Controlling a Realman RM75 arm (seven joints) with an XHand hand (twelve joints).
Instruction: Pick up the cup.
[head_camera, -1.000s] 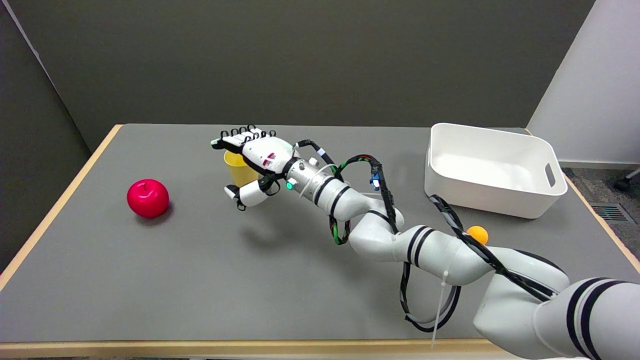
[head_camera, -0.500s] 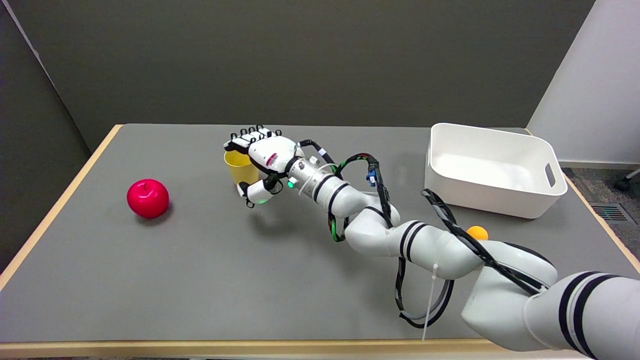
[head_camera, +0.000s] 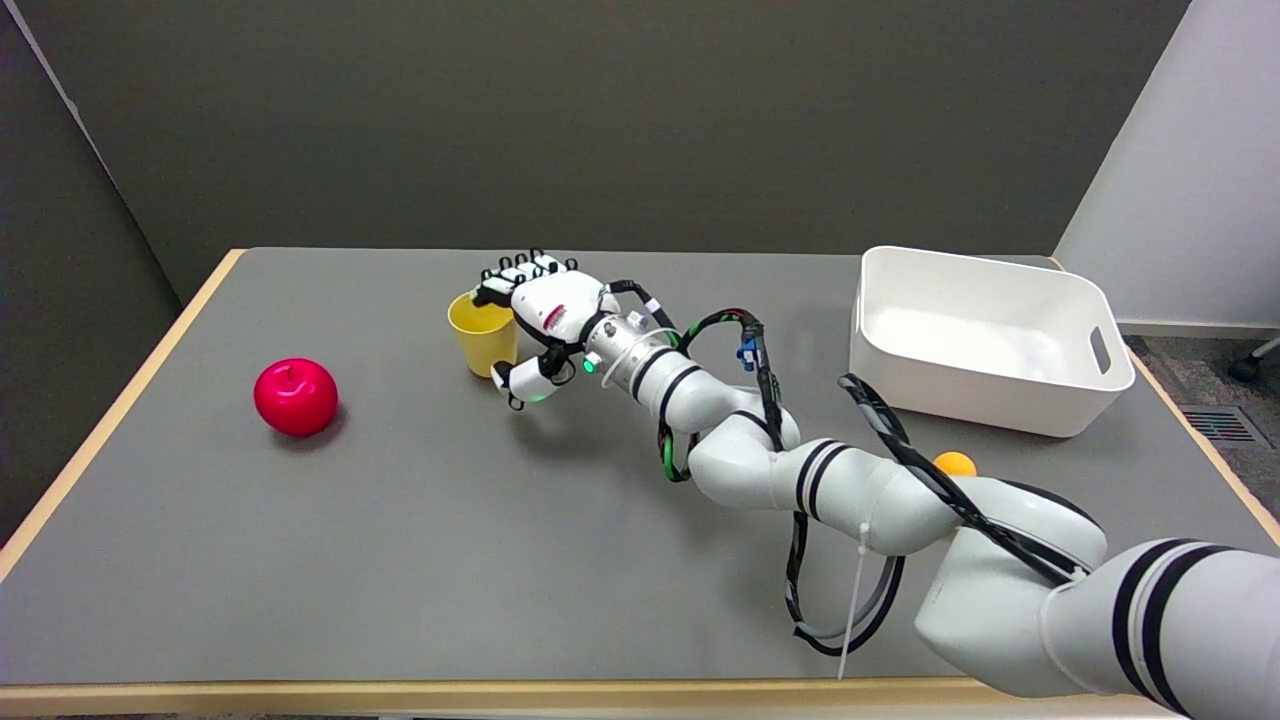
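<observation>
A yellow cup (head_camera: 481, 336) stands upright on the grey table (head_camera: 400, 520), mouth open to the top. My right hand (head_camera: 545, 318) is at the cup's right side, palm turned toward it. Its fingers (head_camera: 520, 272) reach along the far right of the rim, and the thumb (head_camera: 524, 381) hangs low by the near right of the cup's base. The fingers are spread and are not closed around the cup, which rests on the table. Whether a fingertip touches the rim I cannot tell.
A red apple (head_camera: 295, 396) lies to the cup's left. A white bin (head_camera: 985, 338) stands at the back right. A small orange ball (head_camera: 955, 464) shows behind my right forearm. The table's front edge is wood-coloured.
My right hand has slid to the right, from covering the cup's top and front to its right side, so more of the cup shows. The cup has stayed in place.
</observation>
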